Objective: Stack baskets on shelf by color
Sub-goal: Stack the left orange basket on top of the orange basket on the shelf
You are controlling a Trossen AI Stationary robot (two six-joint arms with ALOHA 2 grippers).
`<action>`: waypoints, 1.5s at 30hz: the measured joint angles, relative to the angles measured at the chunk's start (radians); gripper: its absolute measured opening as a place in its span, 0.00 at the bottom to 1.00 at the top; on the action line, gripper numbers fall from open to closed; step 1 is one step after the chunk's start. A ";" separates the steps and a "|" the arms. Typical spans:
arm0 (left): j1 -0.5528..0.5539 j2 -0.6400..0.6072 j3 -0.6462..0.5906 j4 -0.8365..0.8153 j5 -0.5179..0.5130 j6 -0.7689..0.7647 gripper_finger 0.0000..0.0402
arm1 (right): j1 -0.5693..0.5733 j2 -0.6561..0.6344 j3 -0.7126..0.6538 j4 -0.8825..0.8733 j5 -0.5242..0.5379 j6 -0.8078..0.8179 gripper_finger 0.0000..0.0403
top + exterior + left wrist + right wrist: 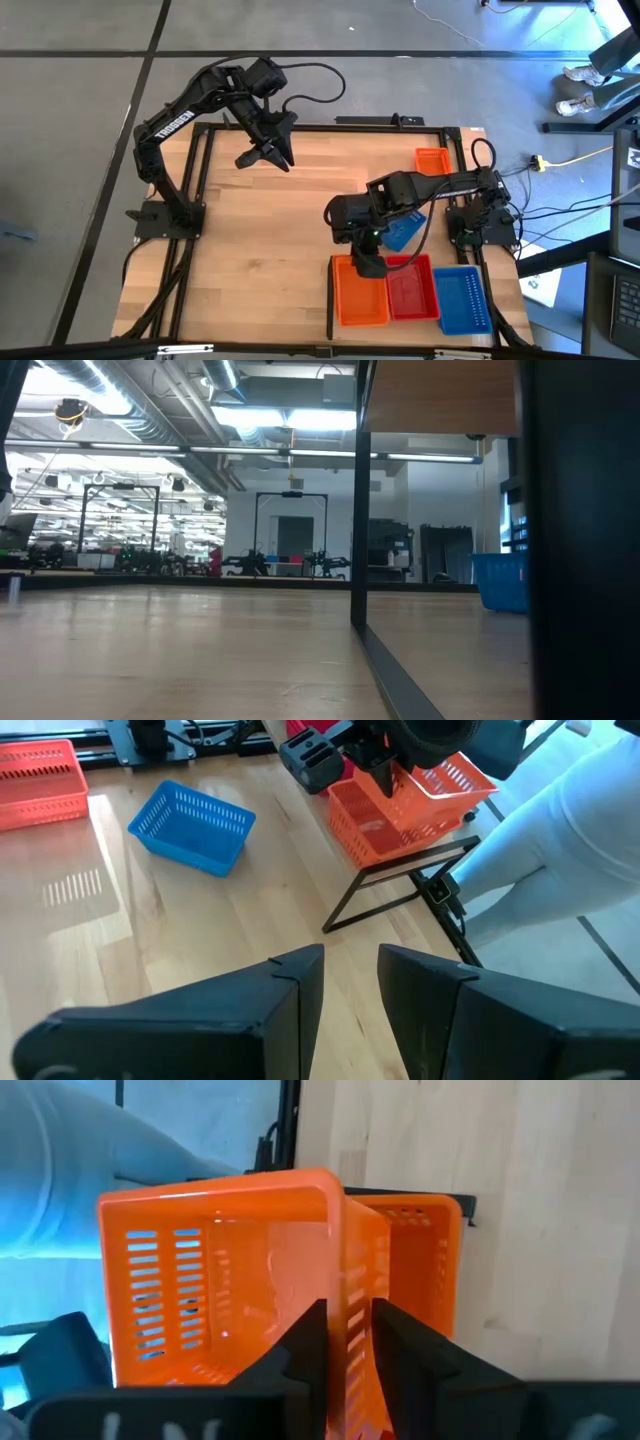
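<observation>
Right wrist view, orange basket wall seemingly between jaws

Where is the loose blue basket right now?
High view: the loose blue basket lies on the table, partly under the right arm, between the far orange basket and the near row.

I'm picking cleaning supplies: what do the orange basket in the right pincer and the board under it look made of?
The orange basket held by the right pincer looks like glossy moulded plastic: thin slotted walls, slightly see-through. The board appears to be light wood with visible grain and plank seams, probably sealed, since it shows a soft sheen.
</observation>
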 joint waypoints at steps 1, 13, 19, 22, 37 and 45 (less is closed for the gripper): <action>0.000 0.000 0.000 0.000 0.000 0.000 0.22 | 0.000 0.000 0.000 -0.002 -0.005 -0.001 0.18; 0.000 0.000 0.000 0.000 -0.001 -0.004 0.22 | -0.003 0.000 0.000 -0.017 -0.028 -0.104 0.14; 0.000 0.000 0.000 0.000 -0.001 -0.004 0.22 | -0.002 0.000 0.000 -0.008 -0.017 -0.103 0.10; 0.000 0.000 0.000 0.000 -0.001 -0.004 0.22 | -0.003 0.000 0.000 -0.003 -0.017 -0.107 0.11; -0.001 0.000 0.000 0.000 -0.001 -0.005 0.22 | -0.006 0.000 0.000 0.004 -0.027 -0.127 0.14; -0.001 0.000 0.000 0.000 -0.001 -0.005 0.22 | -0.007 0.000 0.000 0.008 -0.028 -0.129 0.02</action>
